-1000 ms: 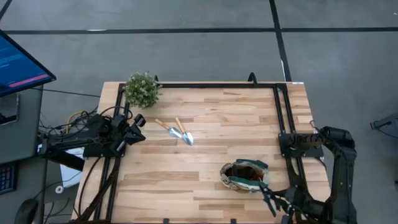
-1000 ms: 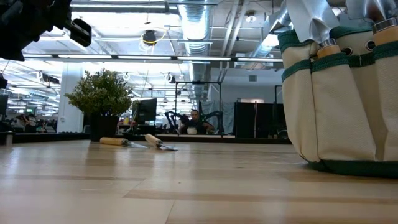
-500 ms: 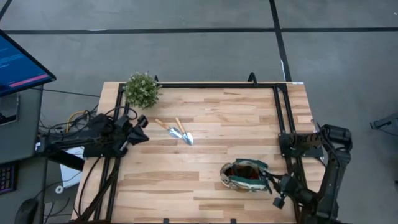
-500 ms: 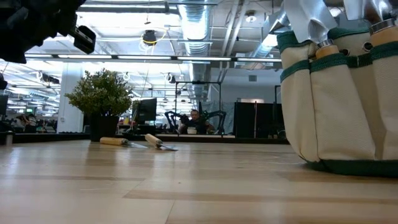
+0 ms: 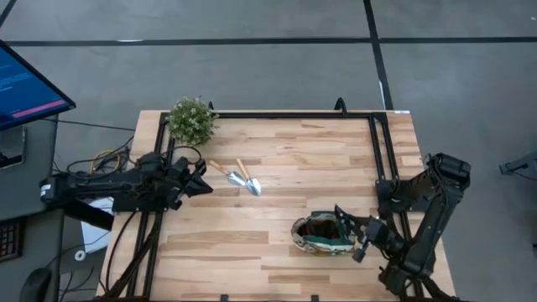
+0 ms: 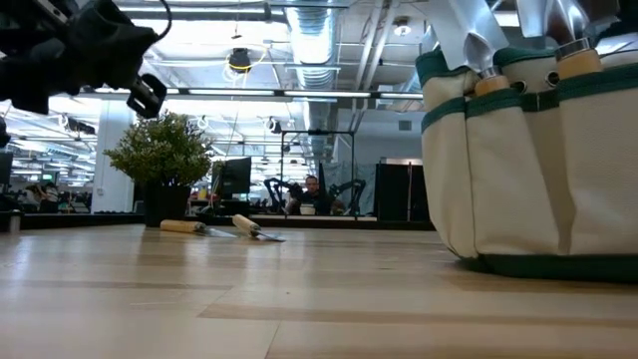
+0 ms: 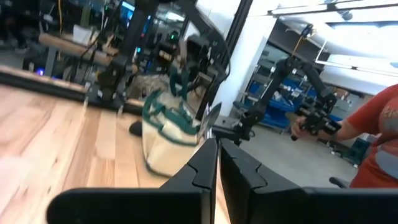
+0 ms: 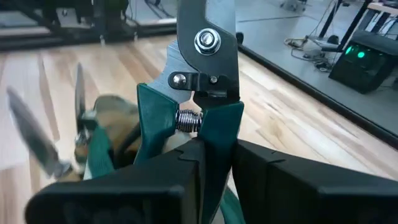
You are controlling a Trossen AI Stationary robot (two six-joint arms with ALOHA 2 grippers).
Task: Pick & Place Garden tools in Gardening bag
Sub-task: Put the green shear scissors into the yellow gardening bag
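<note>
- High view: my right pincer sits at the bag's three o'clock edge, down at the table's five o'clock. My left pincer hovers at nine o'clock, just short of two trowels lying side by side near the middle. The plant stands at eleven o'clock.
- Low view: the bag looms at three o'clock, wooden handles poking from its pockets. The trowels lie flat far back, beside the plant. My left arm hangs at ten o'clock.
- Left wrist view: my left pincer is pressed together with nothing between its tips; the bag stands beyond.
- Right wrist view: my right pincer is clamped on the shears by their green handles, blades up, over the bag.
</note>
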